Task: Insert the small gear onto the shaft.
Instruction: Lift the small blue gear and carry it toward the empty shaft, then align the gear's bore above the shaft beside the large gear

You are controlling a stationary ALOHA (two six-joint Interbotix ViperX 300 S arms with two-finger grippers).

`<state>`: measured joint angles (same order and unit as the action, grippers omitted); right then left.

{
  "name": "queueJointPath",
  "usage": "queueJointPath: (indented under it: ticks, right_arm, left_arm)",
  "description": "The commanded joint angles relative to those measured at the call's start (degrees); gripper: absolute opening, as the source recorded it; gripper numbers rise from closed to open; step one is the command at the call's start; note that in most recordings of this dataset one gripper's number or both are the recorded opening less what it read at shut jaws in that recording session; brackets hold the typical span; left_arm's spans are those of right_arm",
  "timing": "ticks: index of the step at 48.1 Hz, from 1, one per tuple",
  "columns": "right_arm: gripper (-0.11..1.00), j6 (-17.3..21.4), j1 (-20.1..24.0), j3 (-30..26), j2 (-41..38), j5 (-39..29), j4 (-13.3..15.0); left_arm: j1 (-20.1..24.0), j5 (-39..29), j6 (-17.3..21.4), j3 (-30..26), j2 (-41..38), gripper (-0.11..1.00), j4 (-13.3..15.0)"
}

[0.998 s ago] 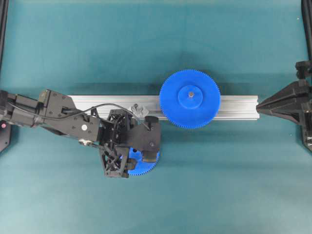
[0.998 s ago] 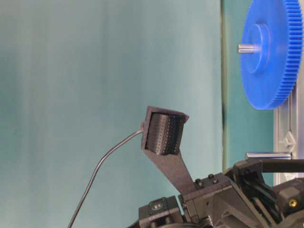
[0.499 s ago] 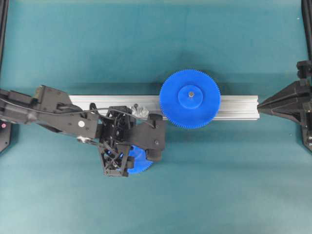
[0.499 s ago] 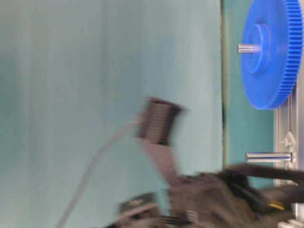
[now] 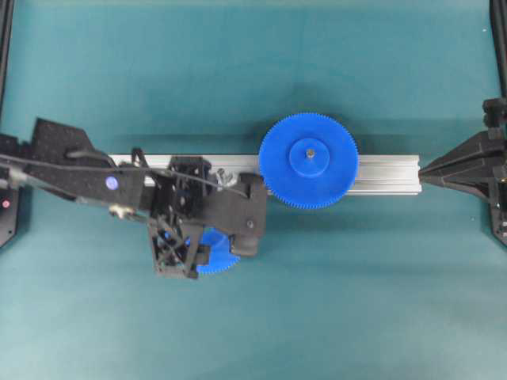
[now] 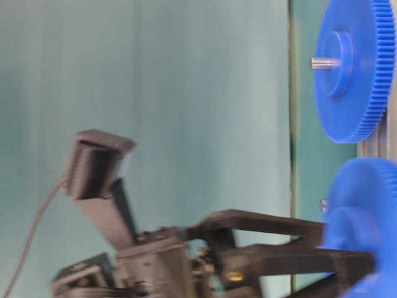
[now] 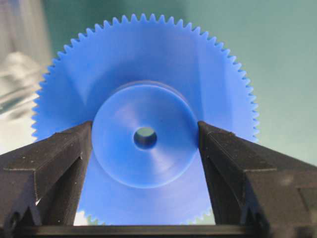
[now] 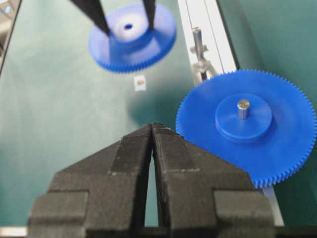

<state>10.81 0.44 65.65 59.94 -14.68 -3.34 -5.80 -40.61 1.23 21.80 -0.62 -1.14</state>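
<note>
The left pincer (image 7: 144, 144) is clamped on the small gear (image 7: 144, 124). Its 2 black fingers (image 7: 54, 158) press on the round hub, 1 on each side, w/ the little centre hole between them. In the right wrist view the small gear (image 8: 132, 37) hangs up off the green tabletop (image 8: 64, 109), fingers gripping from above. From overhead, only a bit of the gear (image 5: 214, 253) peeks out under the left arm, on the near side of the silver rail (image 5: 380, 174).

The shaft (image 8: 197, 42) stands up on the rail, just behind the small gear, not touching it. The big blue gear (image 5: 309, 161) sits on the rail farther right, on its own pin.

The right pincer (image 8: 152, 130) is pressed together w/ nothing in it, well apart at the right end of the rail.

The tabletop is plain green-blue all over. A small white tag (image 8: 140, 83) lies on it below the small gear. Black frame bars stand at the left & right edges.
</note>
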Motion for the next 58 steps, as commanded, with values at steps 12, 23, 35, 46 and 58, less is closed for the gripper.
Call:
queueJointPath:
  ticks: [12, 23, 35, 46, 58]
  right_arm:
    - [0.11, 0.6, 0.1, -0.5, -0.1, 0.5, -0.1]
    - [0.11, 0.5, 0.1, -0.5, 0.4, 0.5, 0.0]
    - [0.11, 0.5, 0.1, -0.3, 0.9, 0.5, 0.0]
    - [0.11, 0.6, 0.1, 0.1, 1.6, 0.5, 0.0]
    - [0.11, 0.6, 0.0, 0.4, 2.1, 0.4, -0.1]
  left_arm:
    - [5.4, -0.2, 3.9, -2.3, 3.7, 0.72, -0.4]
    - [8.2, 1.4, 5.5, -2.1, 2.7, 0.72, -0.4]
    - [9.6, 3.2, 6.2, -1.8, 0.4, 0.72, -0.4]
    - [9.7, 3.2, 7.6, -1.5, -1.8, 0.72, -0.4]
    - [11.2, 2.3, 8.2, -1.1, -1.7, 0.72, -0.4]
